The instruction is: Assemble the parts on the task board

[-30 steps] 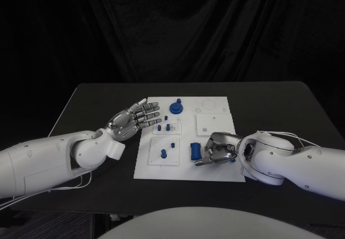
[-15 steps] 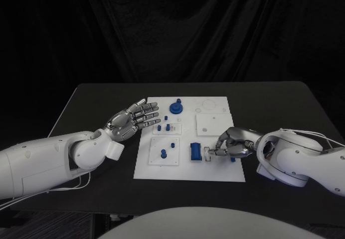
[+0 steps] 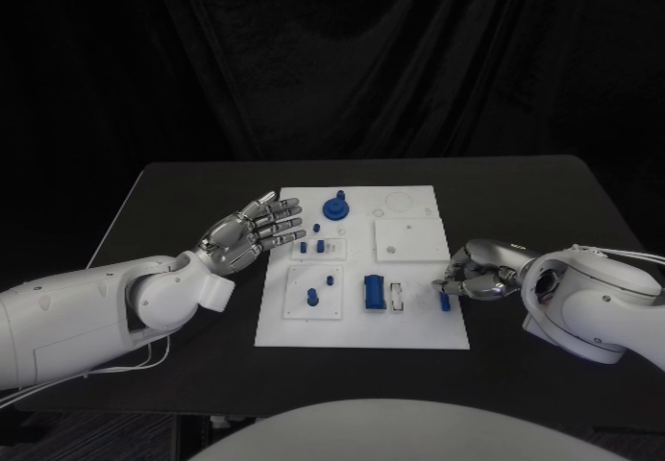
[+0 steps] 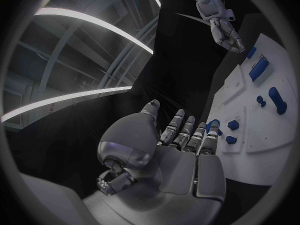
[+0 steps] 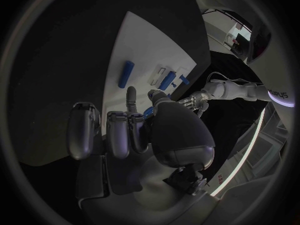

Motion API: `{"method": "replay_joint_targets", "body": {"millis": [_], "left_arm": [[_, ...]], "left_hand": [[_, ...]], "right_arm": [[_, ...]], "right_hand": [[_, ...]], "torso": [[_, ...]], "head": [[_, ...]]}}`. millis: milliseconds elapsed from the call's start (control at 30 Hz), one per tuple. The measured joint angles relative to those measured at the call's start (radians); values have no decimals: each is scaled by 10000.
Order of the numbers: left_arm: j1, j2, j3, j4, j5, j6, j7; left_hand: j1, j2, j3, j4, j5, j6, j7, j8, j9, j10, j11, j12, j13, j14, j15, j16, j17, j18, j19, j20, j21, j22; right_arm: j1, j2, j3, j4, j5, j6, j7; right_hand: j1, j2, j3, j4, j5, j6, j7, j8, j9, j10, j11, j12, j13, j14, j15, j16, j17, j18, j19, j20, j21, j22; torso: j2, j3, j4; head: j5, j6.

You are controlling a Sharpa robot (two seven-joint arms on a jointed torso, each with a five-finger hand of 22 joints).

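A black table (image 3: 181, 192) holds a white task board (image 3: 416, 331) at its middle, seen from above by the head camera.

The left hand (image 3: 250, 233) hovers just off the board's edge at about nine o'clock. Its palm faces up, its fingers are spread apart, and it holds nothing. The left wrist camera shows the same released hand (image 4: 165, 150) with the board's blue parts just beyond its fingertips.

The right hand (image 3: 479, 272) sits at the board's edge at about four o'clock, fingers curled inward. A small blue piece (image 3: 444, 301) shows just below its fingertips, standing at the board's rim. In the right wrist camera the thumb and fingers are clear of that piece (image 5: 149, 112), so the hand appears to be empty.

On the board, a blue knob (image 3: 337, 206) stands near twelve o'clock. Small blue pegs (image 3: 314, 247) sit just left of centre. A blue oblong piece (image 3: 313, 295) lies on a raised white tile at about seven o'clock. A blue block (image 3: 374, 292) stands near six o'clock, with a small white slotted piece (image 3: 398, 297) just beside it. A plain white tile (image 3: 411, 239) lies at about two o'clock.
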Motion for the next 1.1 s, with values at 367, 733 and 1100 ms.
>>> {"method": "replay_joint_targets", "body": {"millis": [367,733,1100], "left_arm": [[-1,31,0,-21,0,0,1],[-2,-50,0,-1,0,-3,5],[-4,-41,0,1,0,-3,-1]], "left_hand": [[0,0,0,0,0,0,0,0,-1,-1,-1,0,-1,0,0,0,-1,1,0,0,40,15],[0,0,28,-27,0,0,0,0,-2,32,31,37,7,0,-1,61,12,0,-1,0,40,29],[0,0,55,1,0,0,0,0,-2,32,31,36,7,36,36,63,12,1,-1,0,40,27]], "right_arm": [[-185,-93,-2,50,-1019,5,-863],[-289,170,-5,-104,-1407,-19,-1107],[-518,465,-3,-272,-1457,-224,-1099]], "right_hand": [[-75,-243,37,132,-1373,359,-183,815,636,2,-78,0,-1,3,-74,44,0,1,0,0,73,-1],[-295,-178,-141,395,-2445,88,-165,960,860,2,-78,0,-2,2,-75,44,0,0,0,0,72,-2],[59,-121,29,279,-1561,-23,-133,752,594,1,-78,0,-3,2,-75,0,3,0,0,-1,70,-2]], "torso": [[12,4,4],[12,8,3],[13,12,2]], "head": [[-127,0],[-135,0],[-158,0]]}}
